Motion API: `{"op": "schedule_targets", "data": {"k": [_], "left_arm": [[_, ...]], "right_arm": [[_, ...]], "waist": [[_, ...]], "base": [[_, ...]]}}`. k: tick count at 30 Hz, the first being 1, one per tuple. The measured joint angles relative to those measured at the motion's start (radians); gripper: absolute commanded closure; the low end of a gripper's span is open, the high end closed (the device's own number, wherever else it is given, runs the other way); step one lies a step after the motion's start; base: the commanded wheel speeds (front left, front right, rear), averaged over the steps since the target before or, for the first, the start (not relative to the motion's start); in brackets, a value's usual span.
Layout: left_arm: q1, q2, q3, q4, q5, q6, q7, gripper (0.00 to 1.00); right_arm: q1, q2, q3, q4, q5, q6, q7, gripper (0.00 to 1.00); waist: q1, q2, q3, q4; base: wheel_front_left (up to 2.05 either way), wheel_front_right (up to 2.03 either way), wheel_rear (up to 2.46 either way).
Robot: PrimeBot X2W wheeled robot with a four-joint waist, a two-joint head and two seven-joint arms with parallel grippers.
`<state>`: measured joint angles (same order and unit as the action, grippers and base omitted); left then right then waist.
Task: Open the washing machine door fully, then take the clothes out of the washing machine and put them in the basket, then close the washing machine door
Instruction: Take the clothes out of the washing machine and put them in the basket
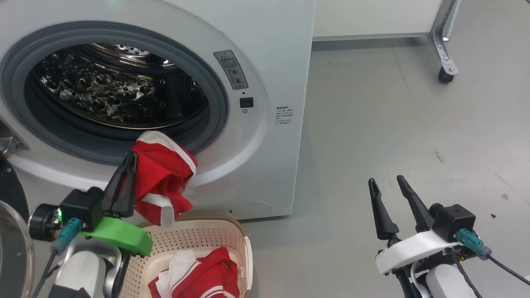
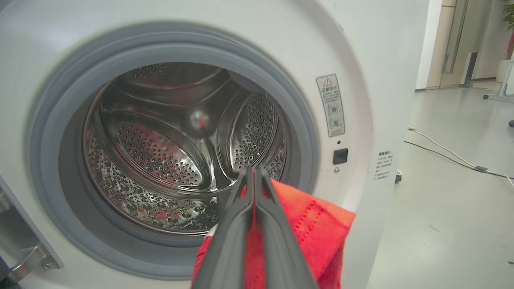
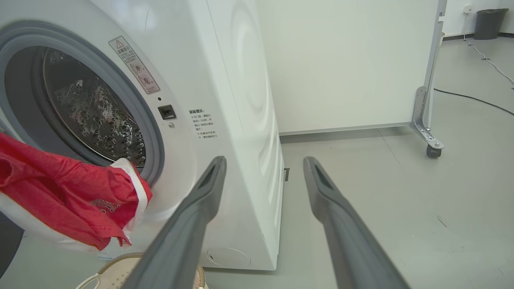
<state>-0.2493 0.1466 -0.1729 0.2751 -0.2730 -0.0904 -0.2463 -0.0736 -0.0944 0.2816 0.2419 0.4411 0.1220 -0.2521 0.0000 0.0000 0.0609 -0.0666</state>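
— Grey floor [image 1: 393, 124], white washing machine [image 1: 265, 62]. How far is the work?
— The washing machine door [image 1: 12, 194] is open. One red garment [image 1: 207, 273] lies in the basket [image 1: 242, 236]; the left tool [image 1: 131, 159] pinches another garment [image 1: 163, 174] just above its rim. The right tool [image 1: 386, 180] stands spread. Drum [image 2: 160, 152] looks empty; dropping and closing remain.

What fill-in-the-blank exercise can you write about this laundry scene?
1. The left gripper is shut on a ____ garment.
2. The right gripper is ____ and holds nothing.
3. A second garment lies inside the ____.
Missing words: red; open; basket.
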Motion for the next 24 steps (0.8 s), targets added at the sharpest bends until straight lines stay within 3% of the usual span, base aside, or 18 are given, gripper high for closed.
{"op": "schedule_targets", "data": {"k": [24], "left_arm": [[0.059, -0.006, -0.058, 0.127, -0.017, -0.012, 0.105, 1.00]], "right_arm": [[-0.048, -0.003, 0.009, -0.033, 0.000, 0.000, 0.000, 0.00]], "waist": [[0.0000, 0.0000, 0.145, -0.028]], "base": [[0.00, 0.00, 0.00]]}}
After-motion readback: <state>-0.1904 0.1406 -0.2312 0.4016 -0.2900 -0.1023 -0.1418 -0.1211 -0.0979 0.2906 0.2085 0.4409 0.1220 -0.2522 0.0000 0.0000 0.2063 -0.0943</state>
